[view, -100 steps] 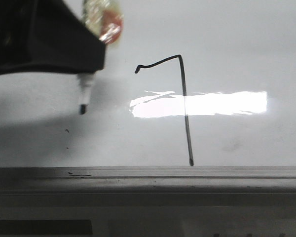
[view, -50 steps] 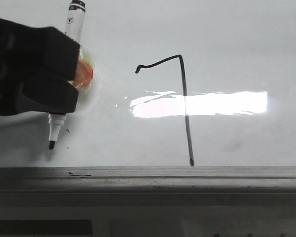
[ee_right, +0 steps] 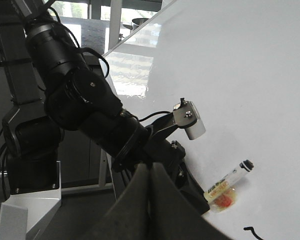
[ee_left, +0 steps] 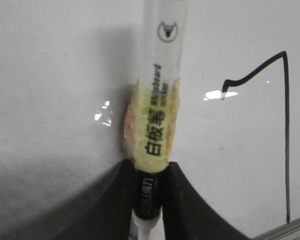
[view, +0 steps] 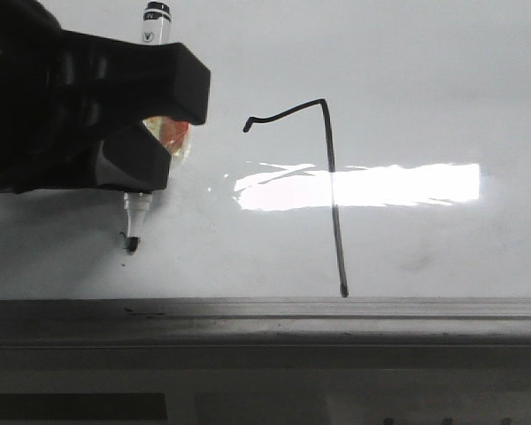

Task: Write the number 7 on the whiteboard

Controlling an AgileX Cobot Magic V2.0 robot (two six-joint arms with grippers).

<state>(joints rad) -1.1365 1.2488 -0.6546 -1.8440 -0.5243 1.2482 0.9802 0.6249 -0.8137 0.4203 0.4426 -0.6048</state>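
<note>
Number 7 (view: 329, 190) looks complete on the whiteboard (view: 425, 80) — best to lift the marker (view: 134, 221) straight off, left gripper (ee_left: 149, 210) jaws pinching it; right gripper (ee_right: 149, 172) jaws pressed together.

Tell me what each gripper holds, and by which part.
The left gripper is shut on the marker, gripping its lower barrel just above the tip. The right gripper is shut, holding nothing.

One whiteboard (view: 407, 71), one drawn number 7 (view: 329, 177), one marker (view: 137, 217), one glare patch (view: 363, 186). Two hands: left (view: 150, 142), right (ee_right: 149, 200).
</note>
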